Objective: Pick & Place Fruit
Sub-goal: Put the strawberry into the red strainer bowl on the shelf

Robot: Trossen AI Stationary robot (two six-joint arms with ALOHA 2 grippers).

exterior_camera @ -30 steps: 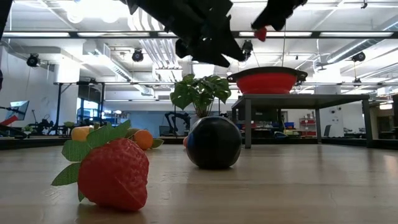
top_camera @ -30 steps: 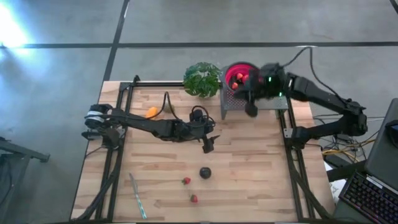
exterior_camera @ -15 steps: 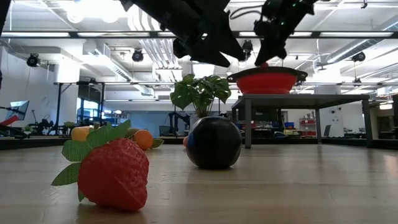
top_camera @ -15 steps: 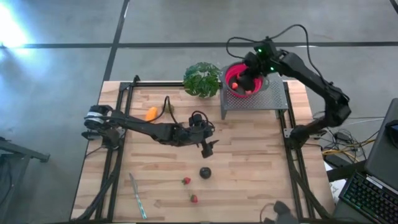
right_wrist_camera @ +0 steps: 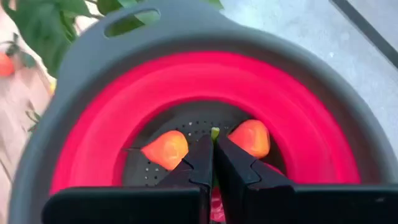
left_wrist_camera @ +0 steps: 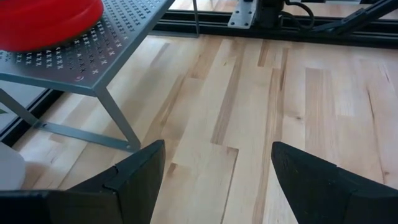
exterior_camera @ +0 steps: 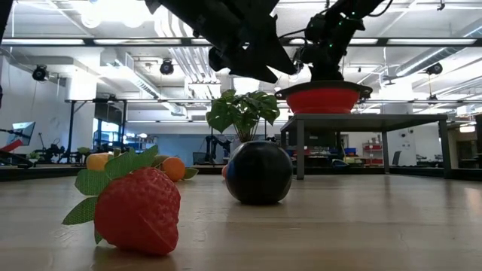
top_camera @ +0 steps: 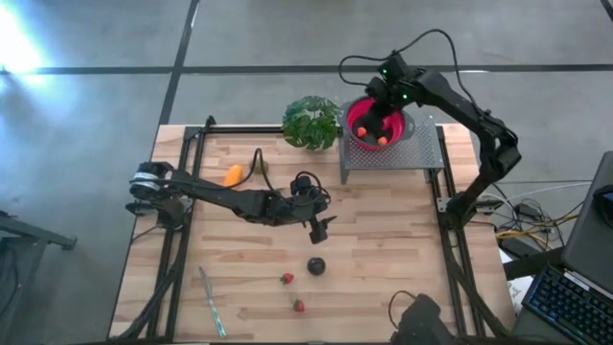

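Two arms hung over the wooden plank bench (top_camera: 383, 249). In the last second the right one had shifted and come down lower over the bowl, so a drop looked imminent. The left one had barely stirred. The left gripper (left_wrist_camera: 217, 149) hovered mid-bench, its fingers spread wide and holding nothing, near the dark fruit (top_camera: 315, 265); I guessed that was its next pick. The grey stand (top_camera: 426, 153) of perforated metal at the bench's back right carried the round red bowl (right_wrist_camera: 298, 118), which looked rubbery and had a grey rim. The right gripper (right_wrist_camera: 213, 140) pointed into it, its fingers pressed tight together with a scrap of green at the tips. I could not tell whether they gripped a fruit. Two glossy orange fruits (right_wrist_camera: 166, 148) lay on the bowl's holed floor. Left on the bench were the smooth dark ball, two small strawberries (top_camera: 286, 279) and an orange piece (top_camera: 233, 173).
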